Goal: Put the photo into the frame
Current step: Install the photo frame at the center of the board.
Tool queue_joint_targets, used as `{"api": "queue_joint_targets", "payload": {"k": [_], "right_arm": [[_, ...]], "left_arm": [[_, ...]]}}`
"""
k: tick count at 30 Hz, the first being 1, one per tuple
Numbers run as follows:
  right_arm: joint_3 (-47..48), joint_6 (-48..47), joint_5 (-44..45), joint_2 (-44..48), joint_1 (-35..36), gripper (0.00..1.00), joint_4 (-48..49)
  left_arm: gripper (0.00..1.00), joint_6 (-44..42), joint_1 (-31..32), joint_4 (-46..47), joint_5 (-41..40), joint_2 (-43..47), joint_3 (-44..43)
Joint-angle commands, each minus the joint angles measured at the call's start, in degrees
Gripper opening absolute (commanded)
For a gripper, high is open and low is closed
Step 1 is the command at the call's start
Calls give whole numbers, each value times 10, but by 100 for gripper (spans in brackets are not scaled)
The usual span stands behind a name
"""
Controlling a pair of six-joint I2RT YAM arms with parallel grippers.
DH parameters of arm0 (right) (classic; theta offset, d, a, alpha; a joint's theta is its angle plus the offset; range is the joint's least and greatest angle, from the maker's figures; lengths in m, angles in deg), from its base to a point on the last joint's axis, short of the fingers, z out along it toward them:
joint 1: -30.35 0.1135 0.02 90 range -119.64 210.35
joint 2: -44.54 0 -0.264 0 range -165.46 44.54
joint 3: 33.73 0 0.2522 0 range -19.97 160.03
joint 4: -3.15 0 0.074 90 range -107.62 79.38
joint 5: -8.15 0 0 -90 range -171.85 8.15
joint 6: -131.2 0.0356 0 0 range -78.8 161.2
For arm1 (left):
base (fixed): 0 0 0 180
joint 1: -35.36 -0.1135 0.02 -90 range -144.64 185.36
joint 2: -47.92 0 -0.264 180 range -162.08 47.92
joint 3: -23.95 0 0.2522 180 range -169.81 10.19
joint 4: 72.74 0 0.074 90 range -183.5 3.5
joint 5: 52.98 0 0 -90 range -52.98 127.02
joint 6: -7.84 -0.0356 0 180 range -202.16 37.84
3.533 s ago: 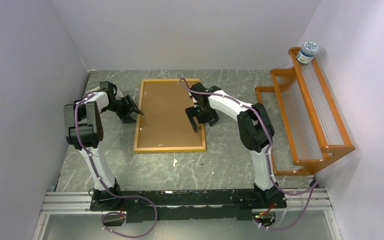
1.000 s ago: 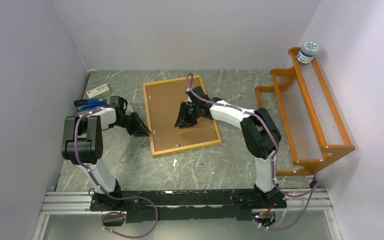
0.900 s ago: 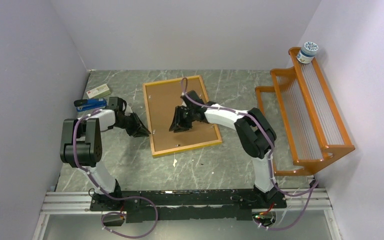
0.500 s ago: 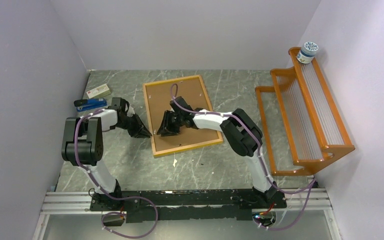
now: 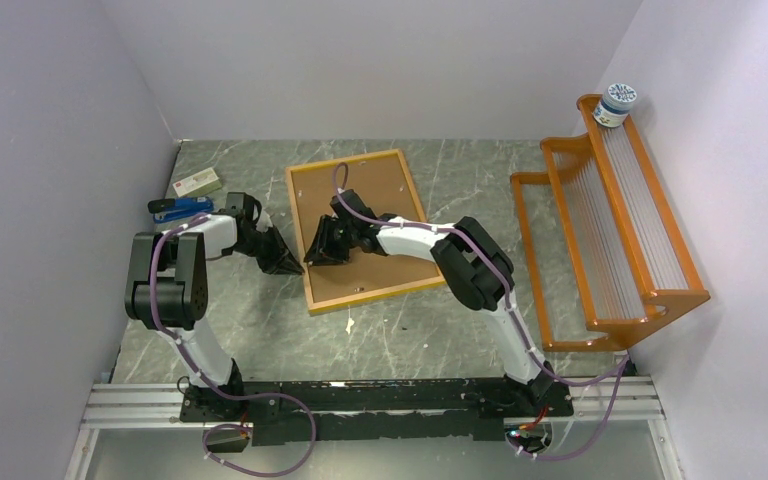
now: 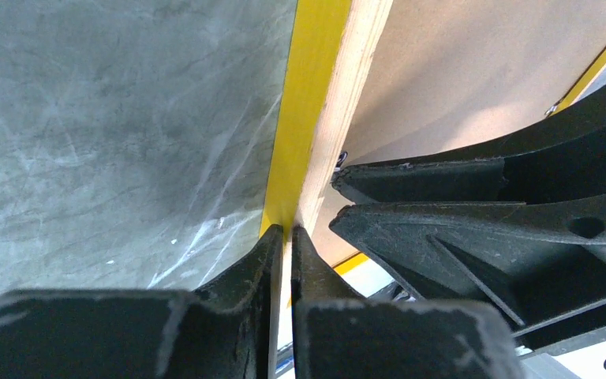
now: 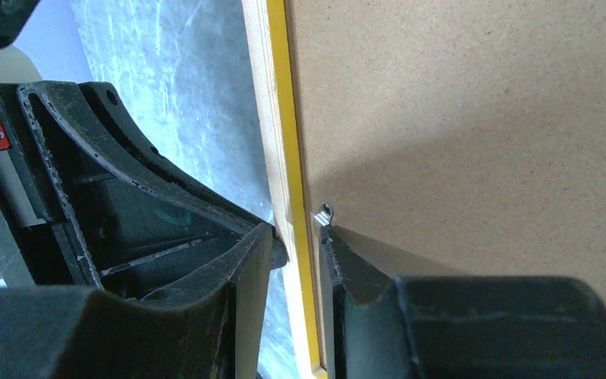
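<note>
On frame — right gripper slid leftward

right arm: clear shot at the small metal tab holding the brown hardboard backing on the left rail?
Probably yes. The right gripper straddles the yellow-orange frame's rail, one finger beside the tab. The left gripper crowds only the outer side.

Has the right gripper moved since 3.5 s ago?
Yes. The right gripper crossed the frame from its right edge to its left edge, away from the orange rack.
</note>
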Motion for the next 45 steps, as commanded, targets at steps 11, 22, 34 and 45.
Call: {"api": "queue_joint_targets", "payload": {"k": [11, 22, 34, 45], "right_arm": [[3, 34, 10, -39, 3, 33, 67], [1, 38, 11, -28, 3, 35, 103], [-38, -55, 106, 169, -19, 46, -5], [16, -200, 242, 238, -141, 65, -186]], "left_arm": [[9, -18, 13, -43, -63, -14, 0], [8, -18, 14, -56, -72, -3, -10], [21, -19, 13, -97, -87, 58, -80], [59, 3, 5, -96, -151, 22, -160]]}}
